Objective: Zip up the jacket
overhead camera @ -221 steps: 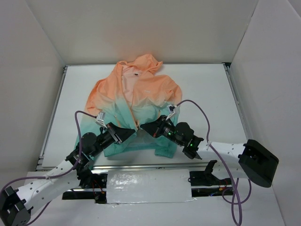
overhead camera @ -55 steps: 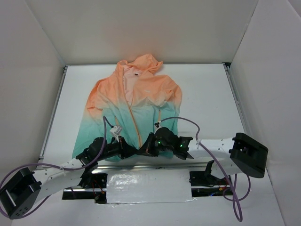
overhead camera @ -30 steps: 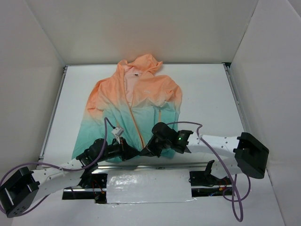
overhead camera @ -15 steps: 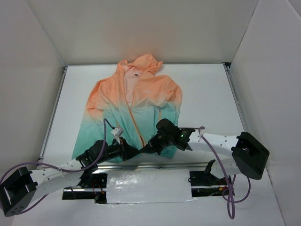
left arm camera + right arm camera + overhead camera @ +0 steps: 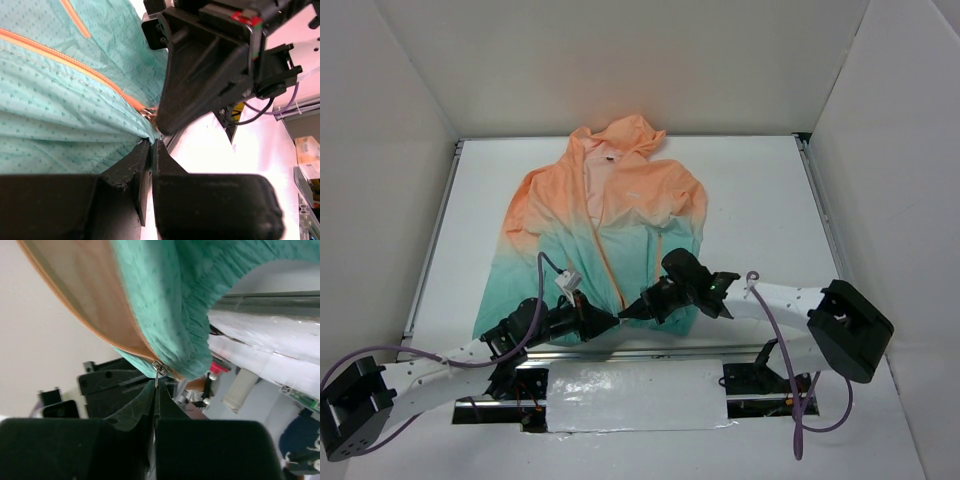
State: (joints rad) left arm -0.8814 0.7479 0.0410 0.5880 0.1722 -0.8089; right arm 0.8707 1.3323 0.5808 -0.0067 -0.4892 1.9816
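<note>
The jacket (image 5: 605, 215) lies flat on the table, peach-orange at the hood end and teal at the hem, with its orange front zipper (image 5: 608, 262) running down the middle. My left gripper (image 5: 610, 322) is shut on the teal hem (image 5: 100, 145) at the foot of the zipper. My right gripper (image 5: 628, 313) is shut on the metal zipper pull (image 5: 156, 376), which hangs from the slider (image 5: 161, 368) at the hem. The slider also shows in the left wrist view (image 5: 149, 113) beside the right gripper's fingers. The two grippers almost touch at the near edge.
White walls enclose the table (image 5: 760, 200) on three sides. A metal rail (image 5: 620, 350) runs along the near edge just below the hem. Purple cables (image 5: 770, 330) trail from both arms. A pocket zip (image 5: 660, 248) lies right of the front zipper.
Over the last second my right gripper has turned at the hem. My left gripper has stayed pinched on the hem. The jacket has not visibly moved.
</note>
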